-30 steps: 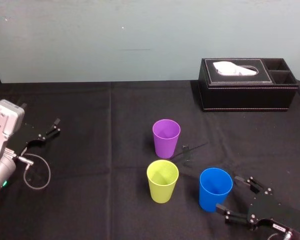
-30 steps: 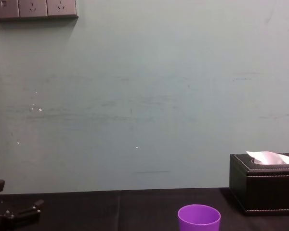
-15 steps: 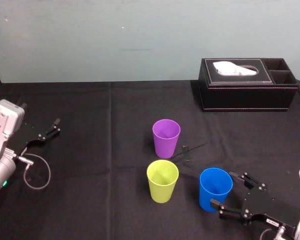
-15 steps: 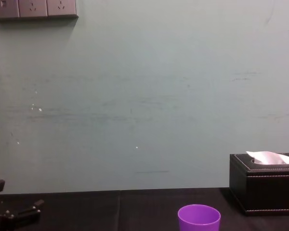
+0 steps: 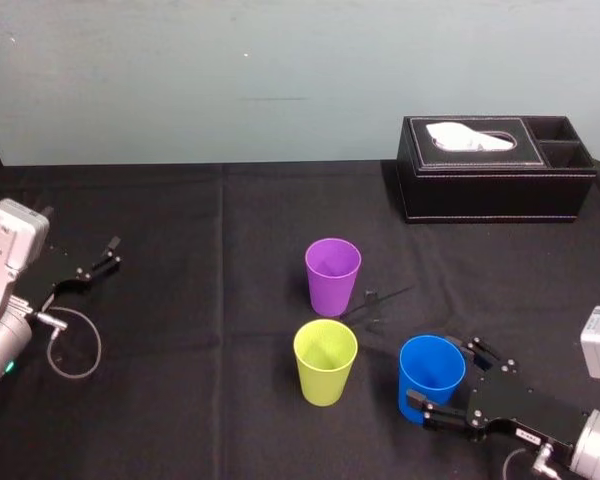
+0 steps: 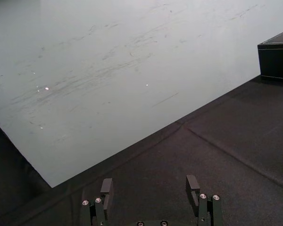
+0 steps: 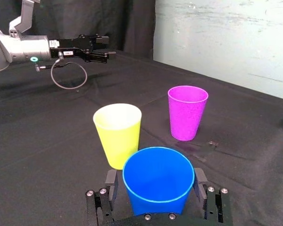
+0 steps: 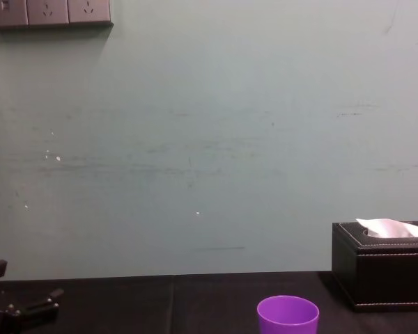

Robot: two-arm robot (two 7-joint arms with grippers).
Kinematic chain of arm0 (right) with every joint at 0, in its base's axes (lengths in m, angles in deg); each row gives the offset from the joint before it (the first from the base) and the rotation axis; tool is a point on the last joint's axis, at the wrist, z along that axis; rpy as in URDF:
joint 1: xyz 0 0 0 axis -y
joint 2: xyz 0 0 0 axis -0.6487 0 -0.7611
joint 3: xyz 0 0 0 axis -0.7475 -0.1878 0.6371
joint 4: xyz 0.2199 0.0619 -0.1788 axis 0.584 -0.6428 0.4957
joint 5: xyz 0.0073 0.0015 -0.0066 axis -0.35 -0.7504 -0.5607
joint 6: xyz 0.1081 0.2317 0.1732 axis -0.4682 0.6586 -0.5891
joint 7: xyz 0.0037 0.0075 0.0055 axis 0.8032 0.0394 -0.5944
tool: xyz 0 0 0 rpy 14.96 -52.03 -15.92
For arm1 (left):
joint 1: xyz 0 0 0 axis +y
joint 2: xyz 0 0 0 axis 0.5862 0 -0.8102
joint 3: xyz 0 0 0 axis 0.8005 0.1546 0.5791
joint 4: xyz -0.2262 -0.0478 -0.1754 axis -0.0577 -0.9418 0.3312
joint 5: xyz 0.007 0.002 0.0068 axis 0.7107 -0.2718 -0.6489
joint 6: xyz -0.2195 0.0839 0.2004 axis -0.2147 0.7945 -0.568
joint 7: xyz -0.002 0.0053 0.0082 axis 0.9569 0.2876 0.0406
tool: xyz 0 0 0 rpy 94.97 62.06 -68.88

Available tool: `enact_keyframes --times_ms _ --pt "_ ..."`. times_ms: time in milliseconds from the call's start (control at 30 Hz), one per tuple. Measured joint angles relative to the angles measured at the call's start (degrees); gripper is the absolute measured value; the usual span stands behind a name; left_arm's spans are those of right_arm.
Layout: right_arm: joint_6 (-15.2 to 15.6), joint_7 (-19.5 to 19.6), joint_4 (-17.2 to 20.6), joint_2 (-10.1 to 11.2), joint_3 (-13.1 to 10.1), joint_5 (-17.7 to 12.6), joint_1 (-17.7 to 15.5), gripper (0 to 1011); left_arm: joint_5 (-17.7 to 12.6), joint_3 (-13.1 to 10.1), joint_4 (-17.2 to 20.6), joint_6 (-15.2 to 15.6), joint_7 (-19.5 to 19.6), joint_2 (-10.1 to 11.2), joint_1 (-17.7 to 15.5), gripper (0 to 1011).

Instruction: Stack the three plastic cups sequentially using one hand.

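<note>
On the bench (image 5: pixel 200 300) at near right, the right gripper (image 5: pixel 438 372) holds its jaws open on either side of the blue cup (image 5: pixel 426 388). The yellow-green cup (image 5: pixel 325 362) stands just left, the purple cup (image 5: pixel 332 275) beyond it. The left gripper (image 5: pixel 114 252) rests far left, jaws apart.

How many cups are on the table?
3. The purple cup is at the back, the yellow-green cup in front of it, the blue cup rightmost, between the right gripper's open fingers. The left gripper rests far left. None seems hidden.
</note>
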Motion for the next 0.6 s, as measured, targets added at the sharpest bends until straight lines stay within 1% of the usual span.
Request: enact_keyframes --times_ms 300,500,600 --pt "1.11 0.0 -1.14 -0.9 1.04 0.28 1.6 1003 0.0 0.0 0.0 0.0 0.0 0.0 0.0 1010" --pt "1.1 0.02 -1.08 -0.85 0.99 0.27 1.49 1003 0.0 0.0 0.0 0.0 0.0 0.0 0.0 1010" --pt "1.06 0.03 -1.01 -0.81 0.95 0.25 1.42 979 0.0 0.0 0.0 0.0 0.0 0.0 0.0 1010"
